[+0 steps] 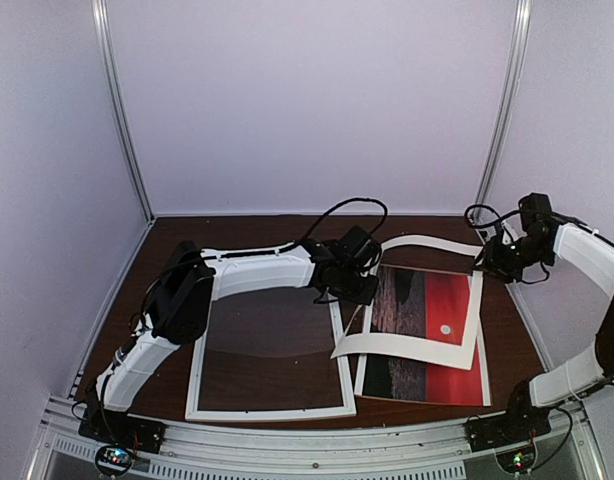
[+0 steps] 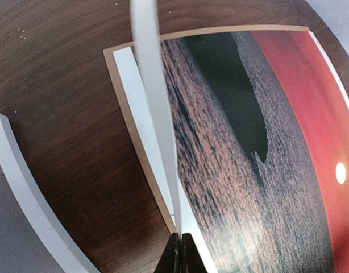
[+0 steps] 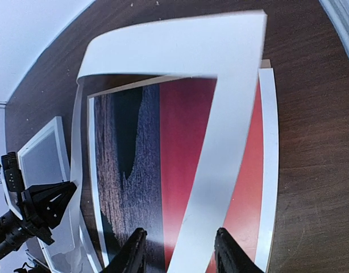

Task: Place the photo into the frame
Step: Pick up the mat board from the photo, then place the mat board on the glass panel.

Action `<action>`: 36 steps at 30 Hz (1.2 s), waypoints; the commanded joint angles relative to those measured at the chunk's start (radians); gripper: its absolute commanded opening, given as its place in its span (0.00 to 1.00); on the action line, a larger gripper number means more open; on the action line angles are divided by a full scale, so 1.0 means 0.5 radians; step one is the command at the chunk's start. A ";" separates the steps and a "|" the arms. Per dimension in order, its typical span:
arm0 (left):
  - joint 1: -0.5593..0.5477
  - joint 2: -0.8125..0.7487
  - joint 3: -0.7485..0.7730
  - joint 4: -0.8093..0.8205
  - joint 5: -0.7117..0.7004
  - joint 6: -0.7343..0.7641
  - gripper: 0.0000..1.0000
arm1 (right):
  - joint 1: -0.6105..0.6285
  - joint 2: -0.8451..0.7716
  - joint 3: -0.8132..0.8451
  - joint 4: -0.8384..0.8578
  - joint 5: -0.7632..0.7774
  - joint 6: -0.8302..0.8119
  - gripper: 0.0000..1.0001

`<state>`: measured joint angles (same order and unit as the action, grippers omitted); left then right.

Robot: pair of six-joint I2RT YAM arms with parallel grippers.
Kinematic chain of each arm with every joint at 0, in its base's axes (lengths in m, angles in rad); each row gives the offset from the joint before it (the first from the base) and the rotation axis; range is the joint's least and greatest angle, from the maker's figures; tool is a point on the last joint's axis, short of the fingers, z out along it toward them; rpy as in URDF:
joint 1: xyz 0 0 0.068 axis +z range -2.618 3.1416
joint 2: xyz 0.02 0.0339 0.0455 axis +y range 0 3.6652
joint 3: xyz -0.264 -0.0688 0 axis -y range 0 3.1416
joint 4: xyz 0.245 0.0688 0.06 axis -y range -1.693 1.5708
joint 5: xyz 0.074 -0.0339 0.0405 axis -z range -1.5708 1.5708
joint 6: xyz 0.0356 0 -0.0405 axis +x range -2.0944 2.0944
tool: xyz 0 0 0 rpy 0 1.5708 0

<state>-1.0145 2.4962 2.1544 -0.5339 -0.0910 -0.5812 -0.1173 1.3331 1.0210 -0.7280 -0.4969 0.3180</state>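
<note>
photo [image 1: 442, 300] isn't in the frame [image 1: 272, 412] yet, left gripper [image 2: 179, 244] pinches the white mat [image 1: 407, 345] over it, right gripper [image 3: 180, 253] sits with jaws apart

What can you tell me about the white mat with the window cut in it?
The white mat is a thin, card-like border around a big rectangular window. It sits raised, tilted and bowed over the photo, which shows through the window. The left hand is shut on its left strip; the right hand, open, straddles its right strip.
</note>
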 commanded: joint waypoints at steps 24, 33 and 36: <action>0.116 -0.826 -0.611 -0.428 -0.743 0.286 0.02 | 0.040 -0.246 0.354 -0.268 -0.028 0.010 0.53; 0.241 -1.186 -1.156 -0.795 -0.999 0.074 0.03 | 0.082 -0.187 0.299 -0.208 -0.031 0.020 0.54; 0.247 -1.267 -1.277 -0.949 -1.089 -0.035 0.05 | 0.106 -0.157 0.296 -0.184 -0.028 0.029 0.54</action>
<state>-0.8932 1.9347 1.5738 -0.8845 -0.5426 -0.5117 -0.0826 1.2362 1.1736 -0.8463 -0.5098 0.3218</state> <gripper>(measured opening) 0.038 0.539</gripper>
